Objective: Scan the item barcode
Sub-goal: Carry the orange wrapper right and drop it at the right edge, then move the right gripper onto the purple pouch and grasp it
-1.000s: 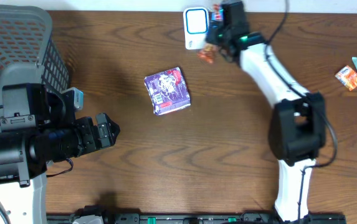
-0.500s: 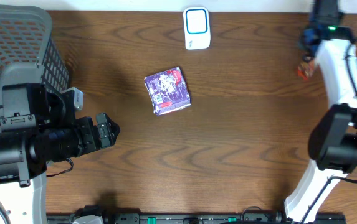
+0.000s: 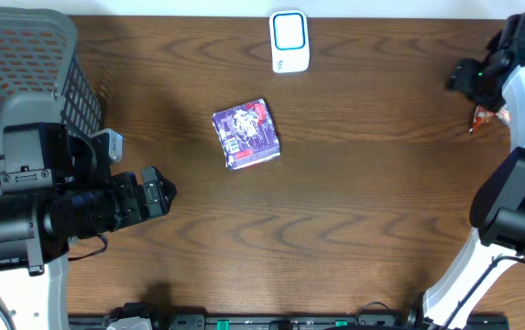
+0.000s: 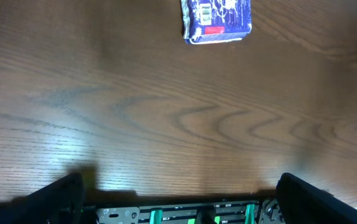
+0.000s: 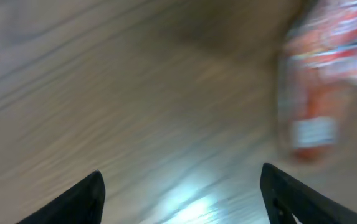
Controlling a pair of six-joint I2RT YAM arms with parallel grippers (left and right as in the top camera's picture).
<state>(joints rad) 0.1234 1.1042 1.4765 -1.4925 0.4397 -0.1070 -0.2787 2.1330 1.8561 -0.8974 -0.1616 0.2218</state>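
Four packets (image 3: 246, 135) (image 3: 485, 116), one scanner (image 3: 289, 41) (one basket (image 3: 81, 87))

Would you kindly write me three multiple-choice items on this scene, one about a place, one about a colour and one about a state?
1. Where does the purple packet lie? A in a bowl; B flat on the table; C held aloft.
2. What colour is the scanner? A white; B black; C green.
3. How is the left gripper? A shut on a packet; B open, empty; C shut, empty.
Answers: 1 B, wood shows all round it; 2 A, its casing is white; 3 B, its fingers stand apart, nothing between.
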